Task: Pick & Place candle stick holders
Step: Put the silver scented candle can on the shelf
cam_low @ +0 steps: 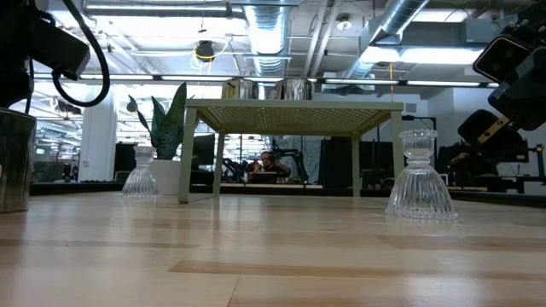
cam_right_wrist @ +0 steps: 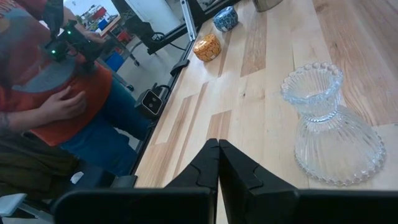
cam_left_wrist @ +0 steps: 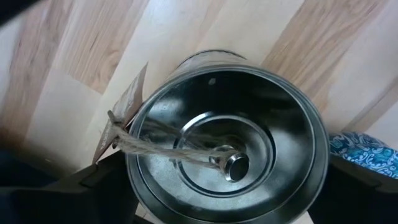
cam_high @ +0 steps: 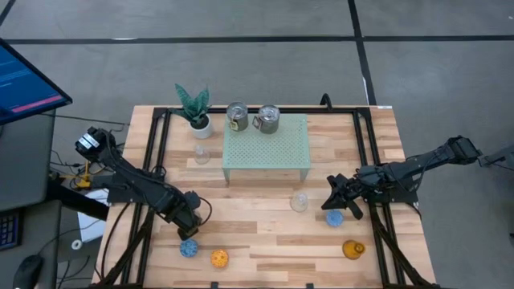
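A shiny silver candle stick holder (cam_left_wrist: pixel 227 137), with twine and a paper tag (cam_left_wrist: pixel 127 102) on its rim, stands upright on the table near the left front; the low view shows it at the far left (cam_low: pixel 13 162). My left gripper (cam_left_wrist: pixel 230 180) points down over it, open, one finger on each side of it. In the high view that gripper (cam_high: pixel 190 215) hides the holder. My right gripper (cam_right_wrist: pixel 218 144) waits shut at the right, beside a clear glass holder (cam_right_wrist: pixel 333 130). Two more silver holders (cam_high: pixel 237 116) (cam_high: pixel 267 120) stand on the green stand (cam_high: pixel 267 148). My left gripper comes at the silver holder from above, and its fingers (cam_left_wrist: pixel 102 180) stand close beside the outer wall just below the rim (cam_left_wrist: pixel 134 180). I cannot tell whether they touch it. The holder stands upright on the table.
A blue holder (cam_high: pixel 189 248) and an orange one (cam_high: pixel 219 258) lie just in front of the left gripper. Another blue holder (cam_high: pixel 335 217), an amber one (cam_high: pixel 352 250) and a second clear glass holder (cam_high: pixel 201 154) stand about. A potted plant (cam_high: pixel 195 108) stands far left. A person (cam_right_wrist: pixel 56 93) is beyond the table's edge.
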`<state>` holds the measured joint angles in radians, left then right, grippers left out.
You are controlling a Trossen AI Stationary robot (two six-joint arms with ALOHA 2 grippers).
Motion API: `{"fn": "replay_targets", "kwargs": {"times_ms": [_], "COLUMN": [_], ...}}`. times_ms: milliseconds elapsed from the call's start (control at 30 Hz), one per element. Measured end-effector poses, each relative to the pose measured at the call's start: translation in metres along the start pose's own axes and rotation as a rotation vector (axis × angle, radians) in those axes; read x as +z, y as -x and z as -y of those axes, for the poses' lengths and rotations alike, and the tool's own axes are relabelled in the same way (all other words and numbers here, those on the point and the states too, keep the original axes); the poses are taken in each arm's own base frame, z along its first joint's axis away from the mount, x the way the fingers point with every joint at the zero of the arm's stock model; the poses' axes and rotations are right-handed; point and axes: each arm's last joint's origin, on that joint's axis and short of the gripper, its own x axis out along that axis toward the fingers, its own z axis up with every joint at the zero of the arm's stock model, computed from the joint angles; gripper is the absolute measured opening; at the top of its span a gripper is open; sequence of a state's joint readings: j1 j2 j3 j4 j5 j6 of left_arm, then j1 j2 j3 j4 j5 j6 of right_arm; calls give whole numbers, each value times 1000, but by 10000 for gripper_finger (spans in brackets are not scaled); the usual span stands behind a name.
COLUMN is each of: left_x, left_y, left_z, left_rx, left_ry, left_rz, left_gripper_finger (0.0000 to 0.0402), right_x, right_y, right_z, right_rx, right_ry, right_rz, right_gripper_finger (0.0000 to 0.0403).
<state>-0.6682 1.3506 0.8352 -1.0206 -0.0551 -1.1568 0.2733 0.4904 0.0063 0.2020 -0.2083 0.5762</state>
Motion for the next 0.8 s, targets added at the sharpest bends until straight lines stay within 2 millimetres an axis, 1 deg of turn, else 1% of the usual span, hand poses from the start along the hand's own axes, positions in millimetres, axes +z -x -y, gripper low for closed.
{"fn": "replay_targets", "kwargs": {"times_ms": [267,400,800], "left_x": [0,1,9], "left_y": [0,0,1], "left_z": [0,0,-5], "left_rx": [-1,-2,1], "left_ry": [-16,-22,-3], "left_rz": [1,1,4], "left_gripper_finger": [349,343,345], "right_x": [0,0,0], "right_y": [0,0,0], "right_z": [0,0,0], "right_rx": [0,0,0], "right_ry": [0,0,0], "right_rz": [0,0,0], "right_gripper_finger": [0,0,0]}}
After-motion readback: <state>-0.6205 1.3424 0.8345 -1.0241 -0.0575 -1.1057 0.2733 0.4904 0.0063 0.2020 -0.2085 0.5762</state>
